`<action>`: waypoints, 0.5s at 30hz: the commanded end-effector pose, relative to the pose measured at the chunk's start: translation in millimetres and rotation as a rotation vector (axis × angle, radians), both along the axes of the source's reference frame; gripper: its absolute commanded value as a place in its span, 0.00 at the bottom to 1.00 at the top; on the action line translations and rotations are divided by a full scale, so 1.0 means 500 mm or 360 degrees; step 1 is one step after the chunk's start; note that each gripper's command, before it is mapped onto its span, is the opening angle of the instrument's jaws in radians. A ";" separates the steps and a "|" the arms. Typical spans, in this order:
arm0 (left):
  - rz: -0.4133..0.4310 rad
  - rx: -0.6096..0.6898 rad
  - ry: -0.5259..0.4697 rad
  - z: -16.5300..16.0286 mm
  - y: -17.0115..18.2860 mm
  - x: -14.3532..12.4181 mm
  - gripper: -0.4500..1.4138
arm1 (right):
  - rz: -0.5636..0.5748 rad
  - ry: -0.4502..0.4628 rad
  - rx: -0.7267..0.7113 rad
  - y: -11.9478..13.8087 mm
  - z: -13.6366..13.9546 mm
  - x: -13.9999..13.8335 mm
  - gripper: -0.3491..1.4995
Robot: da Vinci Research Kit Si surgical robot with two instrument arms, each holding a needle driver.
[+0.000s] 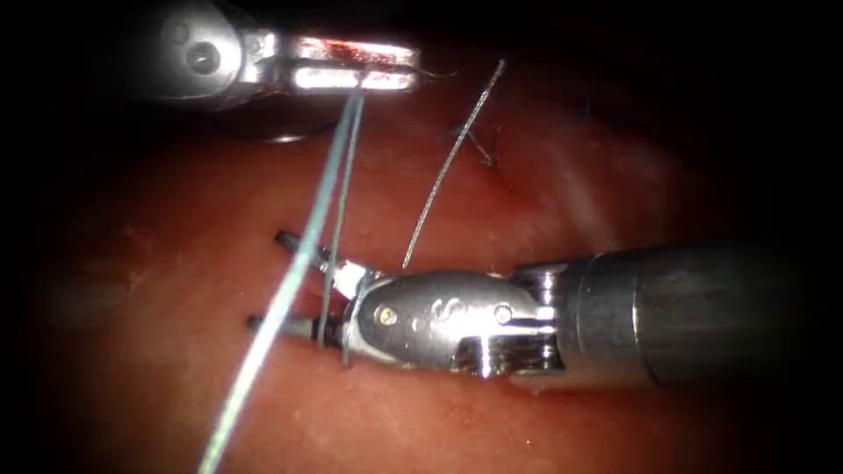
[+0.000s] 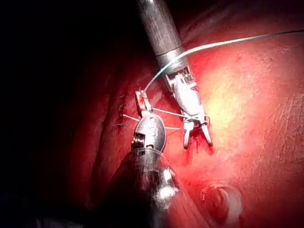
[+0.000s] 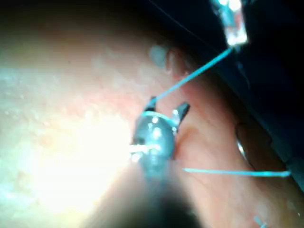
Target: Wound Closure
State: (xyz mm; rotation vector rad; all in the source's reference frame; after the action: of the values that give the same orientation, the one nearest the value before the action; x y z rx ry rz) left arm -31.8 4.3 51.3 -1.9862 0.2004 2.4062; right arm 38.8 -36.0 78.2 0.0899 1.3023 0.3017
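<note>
Left pincer: your left tool sits at the top of the endoscope view, its jaws pressed together on the thread, with red fluid smeared on the upper jaw. In the left wrist view the same pincer pinches the pale strand.
Right pincer: your right tool comes in from the right, low over the tissue; its two jaws are spread apart and hold nothing.
Thread: two strands run down from your left pincer and loop around the right tool just behind its open jaws; one strand carries on toward the lower left.
Cut end: a thin grey tail stands up from a dark stitch in the tissue, right of the strands.
Needle: I cannot tell where it is.
</note>
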 end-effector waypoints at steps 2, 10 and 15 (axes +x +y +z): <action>0.0011 -0.0025 -0.0015 0.0029 0.0010 -0.0009 0.00 | -0.0001 0.0006 -0.0002 -0.0004 0.0002 0.0015 0.57; 0.0048 0.0031 -0.0074 0.0118 0.0030 -0.0005 0.00 | -0.0058 0.0060 -0.0005 -0.0013 -0.0009 0.0019 0.57; 0.0076 0.0053 -0.0109 0.0169 0.0033 -0.0014 0.00 | -0.0089 0.0100 -0.0017 -0.0014 -0.0015 0.0020 0.56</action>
State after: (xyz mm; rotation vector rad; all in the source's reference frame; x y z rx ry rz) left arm -32.1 5.5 60.0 -2.0836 0.0866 2.3402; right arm 39.1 -36.7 77.0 0.1332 1.3646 0.2406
